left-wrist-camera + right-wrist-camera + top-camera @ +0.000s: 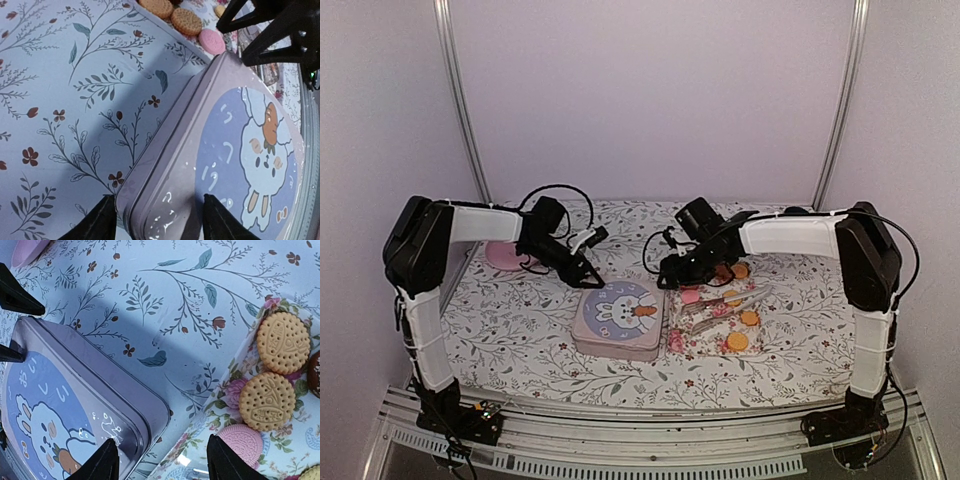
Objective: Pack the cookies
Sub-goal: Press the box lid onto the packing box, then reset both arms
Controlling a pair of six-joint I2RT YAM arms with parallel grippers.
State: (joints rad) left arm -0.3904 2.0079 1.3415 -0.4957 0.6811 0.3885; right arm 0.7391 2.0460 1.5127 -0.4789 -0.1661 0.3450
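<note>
Top: my left gripper (588,275) and right gripper (665,272) are apart at the far corners of the tin (618,320); cookies (737,341) lie on a floral sheet (705,340) just right of it | Left wrist: left gripper (157,200) parted astride the tin (225,150) corner, contact unclear; cookies (186,21) beyond | Right wrist: right gripper (160,445) spread, empty, above the tin (75,390) corner; cookies (283,342) at right.
</note>
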